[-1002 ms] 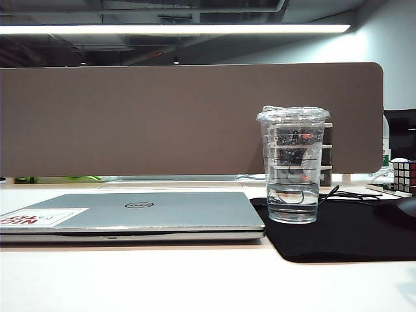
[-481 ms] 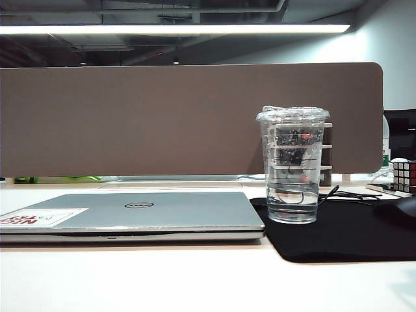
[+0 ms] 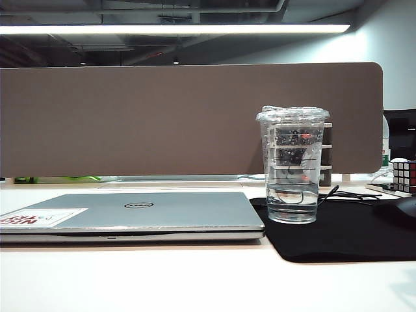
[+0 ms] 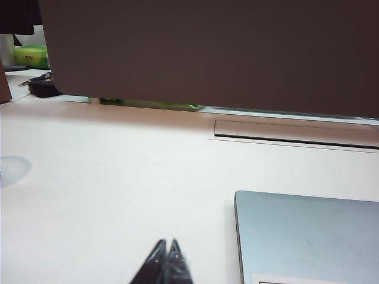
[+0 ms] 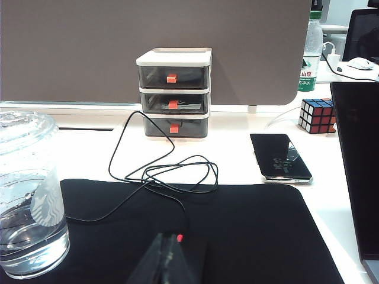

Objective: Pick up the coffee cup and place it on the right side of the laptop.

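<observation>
Left gripper (image 4: 166, 260): only the dark fingertips show, pressed together, pointing forward, well above the surface. Right gripper (image 5: 169, 257): dark fingertips likewise meeting at a point, well above the surface, level. No arm appears in the exterior view.

You can read the round Dell logo mid-lid on the laptop (image 3: 130, 211). The white sticker (image 3: 42, 217) at its near left corner carries red letters, upside down and cut off. The water bottle (image 5: 310, 52) label shows Chinese characters, "山泉". The coffee cup (image 5: 28, 195) bears a faint round white emblem, wording illegible.
</observation>
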